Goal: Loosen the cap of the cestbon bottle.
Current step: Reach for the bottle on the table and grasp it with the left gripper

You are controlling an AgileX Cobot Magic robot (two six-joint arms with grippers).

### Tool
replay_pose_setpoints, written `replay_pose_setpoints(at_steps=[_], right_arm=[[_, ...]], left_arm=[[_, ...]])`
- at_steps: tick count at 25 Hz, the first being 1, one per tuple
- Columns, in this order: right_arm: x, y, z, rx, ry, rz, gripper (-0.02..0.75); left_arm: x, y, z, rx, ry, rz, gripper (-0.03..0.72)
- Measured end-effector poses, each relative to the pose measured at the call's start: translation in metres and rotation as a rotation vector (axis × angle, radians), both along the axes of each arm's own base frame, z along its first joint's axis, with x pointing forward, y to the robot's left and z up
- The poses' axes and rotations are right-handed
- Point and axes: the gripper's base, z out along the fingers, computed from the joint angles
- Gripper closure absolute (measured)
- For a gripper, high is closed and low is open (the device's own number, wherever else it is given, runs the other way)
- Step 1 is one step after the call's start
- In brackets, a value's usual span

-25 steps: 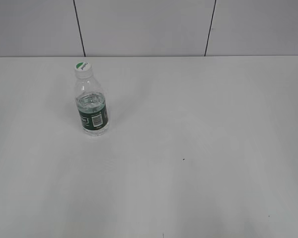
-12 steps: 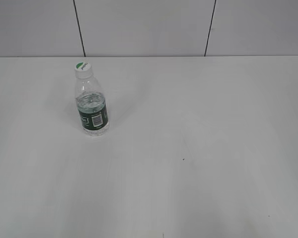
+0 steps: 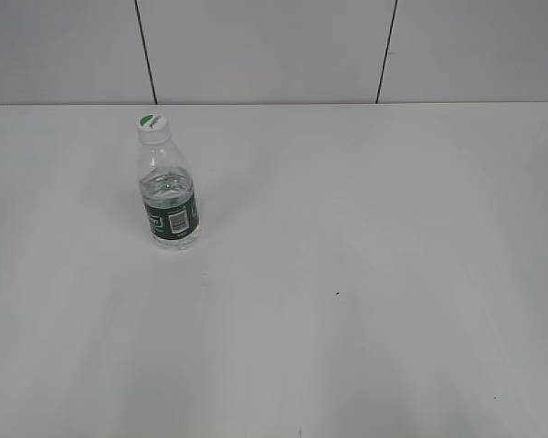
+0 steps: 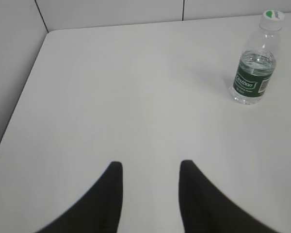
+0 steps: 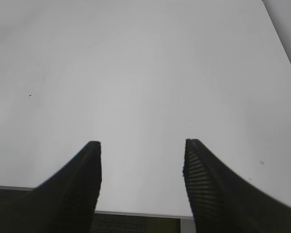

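Note:
The cestbon bottle (image 3: 170, 196) stands upright on the white table, left of centre in the exterior view, with its white and green cap (image 3: 152, 123) on top. It also shows at the upper right of the left wrist view (image 4: 254, 73), cap (image 4: 272, 15) on. My left gripper (image 4: 150, 167) is open and empty, well short of the bottle and to its left. My right gripper (image 5: 142, 145) is open and empty over bare table near the front edge. Neither gripper shows in the exterior view.
The white table (image 3: 365, 274) ends at a grey panelled wall (image 3: 265, 50) behind. The left wrist view shows the table's left edge (image 4: 24, 97). The right wrist view shows the table's front edge (image 5: 136, 213) and right edge (image 5: 281, 43).

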Motion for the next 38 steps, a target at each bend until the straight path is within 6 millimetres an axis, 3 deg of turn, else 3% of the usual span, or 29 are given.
replay_pose_setpoints(at_steps=[6,11,25,31,38], right_arm=[[0.0,0.0,0.0,0.0,0.0,0.0,0.318],[0.0,0.0,0.0,0.0,0.0,0.0,0.318],[0.0,0.0,0.0,0.0,0.0,0.0,0.318],[0.0,0.0,0.0,0.0,0.0,0.0,0.318],[0.0,0.0,0.0,0.0,0.0,0.0,0.318]], left_arm=[[0.002,0.001,0.001,0.01,0.007,0.007,0.445],[0.015,0.002,0.017,0.025,-0.076,0.006,0.445],[0.114,-0.002,0.061,0.048,-0.398,-0.043,0.445],[0.169,-0.003,0.047,0.061,-0.368,-0.066,0.445],[0.236,-0.004,-0.002,0.049,-0.227,-0.09,0.445]])
